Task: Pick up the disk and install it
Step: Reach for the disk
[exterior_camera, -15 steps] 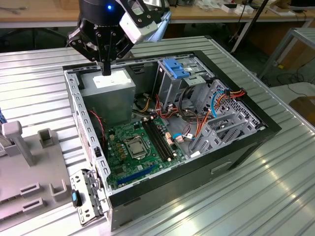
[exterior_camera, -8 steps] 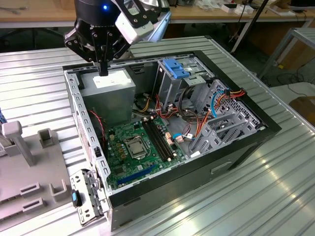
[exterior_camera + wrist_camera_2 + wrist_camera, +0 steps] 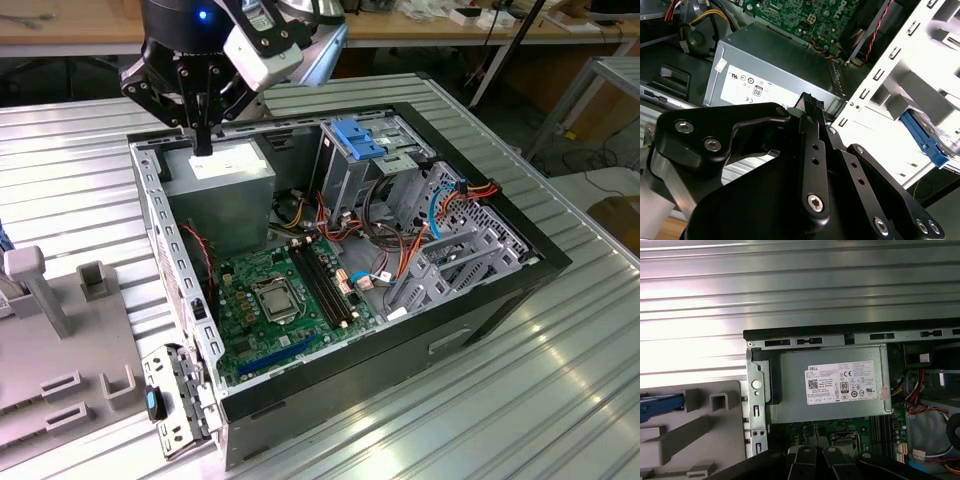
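Black tool (image 3: 203, 145), grey power-supply box (image 3: 225, 200) with white label (image 3: 228, 160) — green motherboard (image 3: 262, 312), blue bracket (image 3: 357, 138)

Black pincer (image 3: 203, 150) vertical below the wrist (image 3: 195, 20), tips downward, fingers (image 3: 203, 125) tight together.

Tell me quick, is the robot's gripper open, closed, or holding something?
Gripper: closed, holding nothing, over the big grey metal power-supply box.
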`<state>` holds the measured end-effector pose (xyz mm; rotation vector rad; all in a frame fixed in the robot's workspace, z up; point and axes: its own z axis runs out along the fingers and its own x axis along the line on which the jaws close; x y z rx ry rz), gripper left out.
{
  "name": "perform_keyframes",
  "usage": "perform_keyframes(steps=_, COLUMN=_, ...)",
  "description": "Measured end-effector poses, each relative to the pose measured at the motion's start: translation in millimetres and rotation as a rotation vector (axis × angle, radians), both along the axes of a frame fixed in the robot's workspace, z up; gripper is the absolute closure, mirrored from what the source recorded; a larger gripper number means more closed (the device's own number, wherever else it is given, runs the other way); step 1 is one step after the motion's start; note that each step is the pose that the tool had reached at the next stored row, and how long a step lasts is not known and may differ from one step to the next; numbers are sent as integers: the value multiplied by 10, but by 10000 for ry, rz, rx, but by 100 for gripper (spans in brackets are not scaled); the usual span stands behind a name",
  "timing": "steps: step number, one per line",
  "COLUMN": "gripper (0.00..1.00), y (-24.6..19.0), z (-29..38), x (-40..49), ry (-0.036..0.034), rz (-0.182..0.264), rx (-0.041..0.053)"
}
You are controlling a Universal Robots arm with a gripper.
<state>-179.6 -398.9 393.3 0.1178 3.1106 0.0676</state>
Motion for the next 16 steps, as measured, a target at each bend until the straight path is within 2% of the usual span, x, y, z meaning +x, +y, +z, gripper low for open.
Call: perform_keyframes(steps=16, gripper=89, y=0, z=-1, x=-183, ry=-1, rz=1, rx=0)
